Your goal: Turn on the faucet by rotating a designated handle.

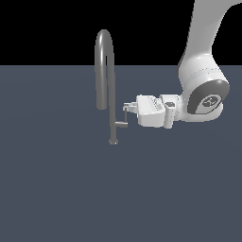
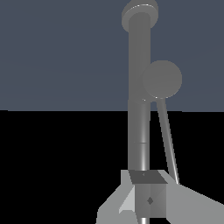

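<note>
1. Reach is basically done: my end effector [image 1: 126,109] sits level at the handle [image 1: 124,118], which sticks out toward 3 o'clock low on the faucet [image 1: 111,85] stem.
2. Fingers look close beside the rod, but honestly I can't tell if they're clamped.
3. Judging by that, the actual rotation is what's left.

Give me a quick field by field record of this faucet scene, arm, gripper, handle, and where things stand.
faucet: upright gooseneck on a dark flat surface
handle: L-shaped lever low on the stem, rod pointing up
arm: reaches in from the exterior view's right
gripper: level, at the handle's rod tip
gripper state: cannot tell
contact: looks touching, not certain
water: none visible
</note>
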### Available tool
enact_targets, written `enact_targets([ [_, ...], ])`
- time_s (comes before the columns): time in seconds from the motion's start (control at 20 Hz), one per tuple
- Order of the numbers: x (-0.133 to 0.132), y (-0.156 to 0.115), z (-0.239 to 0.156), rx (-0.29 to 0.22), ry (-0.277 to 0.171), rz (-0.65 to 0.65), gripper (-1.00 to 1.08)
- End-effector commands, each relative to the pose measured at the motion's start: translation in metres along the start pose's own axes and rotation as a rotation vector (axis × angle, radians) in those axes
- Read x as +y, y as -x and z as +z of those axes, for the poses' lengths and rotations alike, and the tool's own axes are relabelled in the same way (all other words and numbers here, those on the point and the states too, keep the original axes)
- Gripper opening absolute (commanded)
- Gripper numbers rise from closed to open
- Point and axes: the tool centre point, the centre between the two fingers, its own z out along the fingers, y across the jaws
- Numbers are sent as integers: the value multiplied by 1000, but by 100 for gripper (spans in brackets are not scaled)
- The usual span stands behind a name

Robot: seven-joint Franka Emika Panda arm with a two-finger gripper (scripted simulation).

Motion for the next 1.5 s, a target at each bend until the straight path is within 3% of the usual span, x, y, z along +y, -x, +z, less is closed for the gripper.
enact_targets([
  [0.0,11,-1,0,-3,4,6,-100],
  [0.25,29,-2,0,-4,4,6,-100],
  [0.35,20,1,0,0,0,-7,-100],
  [0.75,56,-20,0,-4,5,5,-100],
  [0.85,43,-10,0,0,0,-21,-100],
  [1.2,72,-50,0,-4,5,4,-100],
  [1.25,72,-50,0,-4,5,4,-100],
  [1.3,59,-32,0,-5,4,-29,-100],
  [1.45,63,-50,0,-5,5,-18,-100],
])
